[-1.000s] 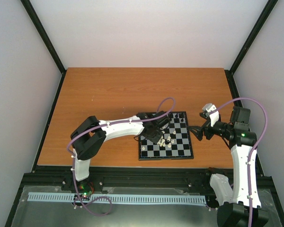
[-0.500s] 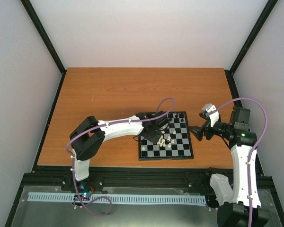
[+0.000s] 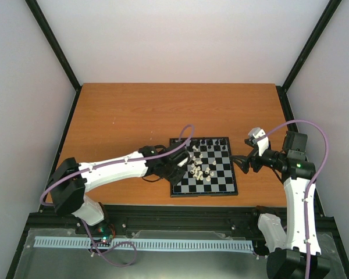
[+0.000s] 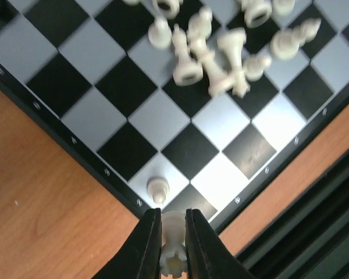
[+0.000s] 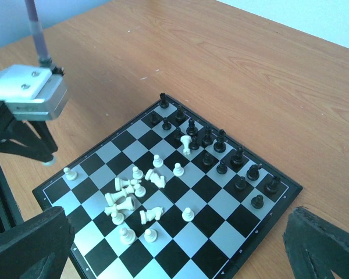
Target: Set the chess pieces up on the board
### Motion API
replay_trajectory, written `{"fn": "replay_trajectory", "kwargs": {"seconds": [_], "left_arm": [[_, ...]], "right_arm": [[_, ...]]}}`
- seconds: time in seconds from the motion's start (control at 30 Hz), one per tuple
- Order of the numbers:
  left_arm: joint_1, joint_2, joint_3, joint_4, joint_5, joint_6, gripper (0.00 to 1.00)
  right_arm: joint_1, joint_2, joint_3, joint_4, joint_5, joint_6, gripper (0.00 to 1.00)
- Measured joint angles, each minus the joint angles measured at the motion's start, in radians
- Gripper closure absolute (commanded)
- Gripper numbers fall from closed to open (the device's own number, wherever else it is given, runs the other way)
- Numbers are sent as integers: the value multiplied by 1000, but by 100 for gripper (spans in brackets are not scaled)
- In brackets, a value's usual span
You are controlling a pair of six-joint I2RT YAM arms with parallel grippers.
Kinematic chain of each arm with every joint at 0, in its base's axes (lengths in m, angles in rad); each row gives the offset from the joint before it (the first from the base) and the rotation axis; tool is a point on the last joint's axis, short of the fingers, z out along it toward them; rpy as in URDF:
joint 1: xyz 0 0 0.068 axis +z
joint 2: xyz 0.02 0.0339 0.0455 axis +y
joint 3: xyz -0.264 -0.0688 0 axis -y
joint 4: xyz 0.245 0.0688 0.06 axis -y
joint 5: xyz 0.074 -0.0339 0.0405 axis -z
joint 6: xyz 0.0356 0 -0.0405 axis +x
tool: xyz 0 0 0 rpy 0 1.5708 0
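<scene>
Setup in progress on a small chessboard [image 3: 224, 181] near the front edge of a wooden table [image 3: 122, 116], where two robot arms are sorting chess pieces into their starting ranks. The left gripper [image 4: 173, 216] has its fingers pressed together on a cream-white piece [image 4: 173, 257] whose notched crown suggests a rook. It hangs over the board's near-left corner, just beside a lone white pawn [image 4: 157, 189] that stands upright one square from that corner.

Most of the other white pieces [image 5: 131, 195] lie toppled or crowded in a heap around the middle squares. The black pieces [image 5: 221, 148] are gathered along the far side, most of them upright, with one white piece among them.

The right gripper [image 3: 239, 161] waits off the board's right edge with its jaws spread wide and nothing between them.

The step in hand appears to be placing the rook on its corner square. That calls for a straight descent onto the square, a clean release, and a lift that does not knock the neighbouring pawn. Much of the white side remains to be stood up and ranked.
</scene>
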Motion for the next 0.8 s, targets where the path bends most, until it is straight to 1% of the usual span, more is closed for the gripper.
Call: {"fn": "replay_trajectory", "kwargs": {"seconds": [0.23, 0.8], "left_arm": [[-43, -11, -80, -16, 14, 11, 89], [-74, 82, -82, 10, 32, 13, 89]], "right_arm": [[0, 2, 0, 0, 0, 0, 0], [0, 2, 0, 0, 0, 0, 0]]}}
